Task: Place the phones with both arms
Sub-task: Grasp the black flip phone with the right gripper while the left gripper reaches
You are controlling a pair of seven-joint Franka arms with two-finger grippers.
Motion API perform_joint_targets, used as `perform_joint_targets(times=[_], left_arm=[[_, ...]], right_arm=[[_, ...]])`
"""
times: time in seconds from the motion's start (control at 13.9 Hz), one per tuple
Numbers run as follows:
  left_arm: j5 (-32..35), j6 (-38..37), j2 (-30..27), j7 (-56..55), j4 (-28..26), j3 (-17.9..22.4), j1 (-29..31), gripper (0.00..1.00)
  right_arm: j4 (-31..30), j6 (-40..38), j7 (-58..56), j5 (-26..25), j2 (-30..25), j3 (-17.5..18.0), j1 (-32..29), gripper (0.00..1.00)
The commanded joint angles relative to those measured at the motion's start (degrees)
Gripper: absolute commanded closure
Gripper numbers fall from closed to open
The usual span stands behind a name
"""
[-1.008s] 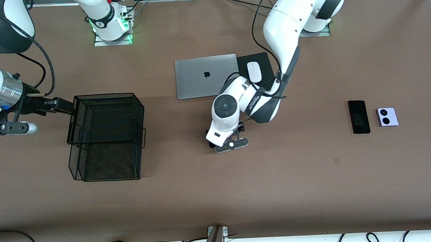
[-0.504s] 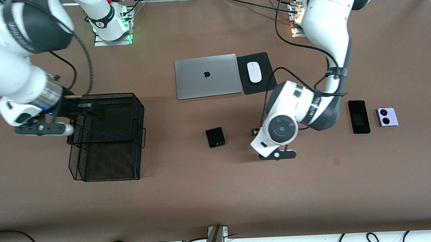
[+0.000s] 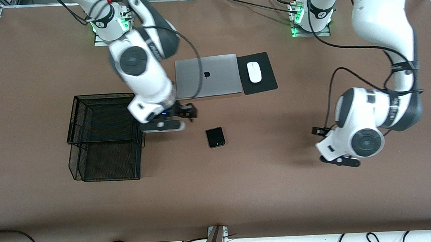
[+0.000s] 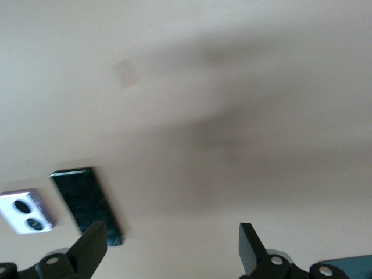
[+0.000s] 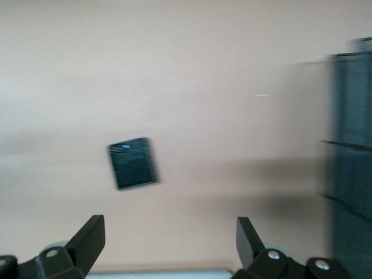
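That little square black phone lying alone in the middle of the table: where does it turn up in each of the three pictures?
Front view: the square black phone lies mid-table, nearer the camera than the laptop.
Right wrist view: it shows above the open right pincer.
Left wrist view: not in it.
Shared landmark: the black mesh basket, also at the right wrist view's edge.

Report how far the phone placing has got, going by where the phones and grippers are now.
Done: the squarish black folded phone lies alone mid-table.

In hand: nothing. The open right gripper hangs near that phone, beside the black wire basket. The open left gripper is still short of the long black slab phone and the lilac two-lens phone.

Left: those two phones.
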Motion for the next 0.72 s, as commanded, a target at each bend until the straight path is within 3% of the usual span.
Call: perform_joint_targets(times=[0.0, 0.22, 0.5, 0.65], left_arm=[[1.45, 3.35, -6.60, 5.04, -9.63, -1.05, 3.90, 0.00], [2.68, 11.17, -12.24, 9.00, -19.05, -0.79, 8.72, 0.00], [2.77, 19.52, -13.83, 21.30, -23.71, -0.88, 17.51, 0.00], [2.60, 24.97, -13.92, 21.85, -26.44, -1.31, 21.73, 0.00]], right_arm=[[3.38, 10.18, 0.03, 0.00, 8.93, -0.73, 2.88, 0.00], [8.73, 12.68, -0.42, -1.05, 16.32, -0.82, 5.25, 0.00], [11.12, 16.17, -0.33, -7.98, 22.04, -0.91, 6.84, 0.00], [11.12, 18.82, -1.46, -10.01, 23.54, -1.08, 6.93, 0.00]])
